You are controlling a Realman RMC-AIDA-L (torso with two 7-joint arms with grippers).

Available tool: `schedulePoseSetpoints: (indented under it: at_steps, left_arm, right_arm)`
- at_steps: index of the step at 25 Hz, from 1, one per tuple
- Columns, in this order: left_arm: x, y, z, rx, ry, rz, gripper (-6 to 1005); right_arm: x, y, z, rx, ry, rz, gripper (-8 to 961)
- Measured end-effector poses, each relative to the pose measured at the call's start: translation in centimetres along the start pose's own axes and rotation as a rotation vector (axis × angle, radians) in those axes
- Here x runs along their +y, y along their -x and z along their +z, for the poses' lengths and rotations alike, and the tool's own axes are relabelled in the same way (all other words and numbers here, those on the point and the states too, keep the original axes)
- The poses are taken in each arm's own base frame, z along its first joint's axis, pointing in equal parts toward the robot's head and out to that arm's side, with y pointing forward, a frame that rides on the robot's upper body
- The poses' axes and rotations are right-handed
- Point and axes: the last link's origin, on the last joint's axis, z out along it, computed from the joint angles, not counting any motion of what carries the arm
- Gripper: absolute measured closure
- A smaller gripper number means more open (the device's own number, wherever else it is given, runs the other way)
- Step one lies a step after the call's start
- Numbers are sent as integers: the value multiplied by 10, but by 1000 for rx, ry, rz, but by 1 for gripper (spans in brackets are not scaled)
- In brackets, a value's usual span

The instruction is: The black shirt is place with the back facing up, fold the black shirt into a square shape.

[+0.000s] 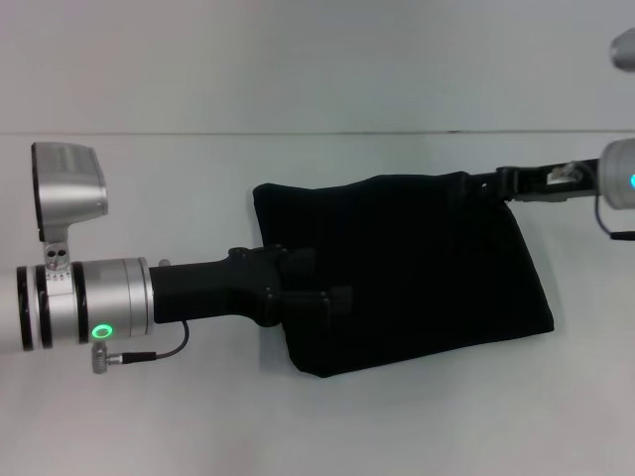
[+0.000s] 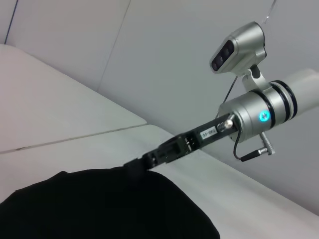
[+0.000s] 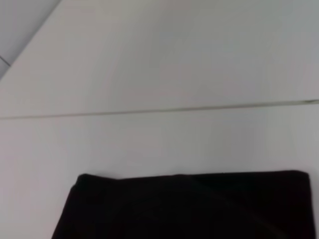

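black shirt (image 1: 417,268) folded on desk (image 1: 149,416) | left pincer (image 1: 332,297) over its near-left edge, grip unclear | right pincer (image 1: 476,183) at far-right corner, grip unclear

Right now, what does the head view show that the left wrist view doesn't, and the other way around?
Only the head view shows the left gripper, reaching over the near left part of the black shirt, and the shirt's whole folded outline. Only the left wrist view shows the whole camera mounted on the right arm's wrist. Both show the shirt lying on the white table and the right gripper at one of its far corners.
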Motion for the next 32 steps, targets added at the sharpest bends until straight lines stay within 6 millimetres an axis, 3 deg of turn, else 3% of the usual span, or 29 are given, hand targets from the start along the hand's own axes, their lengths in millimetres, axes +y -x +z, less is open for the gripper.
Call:
schedulePoseSetpoints:
  at_steps: [7, 18, 28, 32]
  left_arm:
    - [-2, -2, 0, -2, -5, 5, 68]
    - [-6, -2, 0, -2, -34, 3, 68]
    - [-7, -1, 0, -2, -46, -1, 68]
    - [-7, -1, 1, -1, -46, -1, 68]
  right_arm:
    - [7, -3, 12, 0, -25, -27, 94]
    - [23, 9, 20, -123, 29, -27, 93]
    - [3, 10, 9, -159, -18, -16, 94]
    - [6, 10, 6, -139, 9, -65, 93]
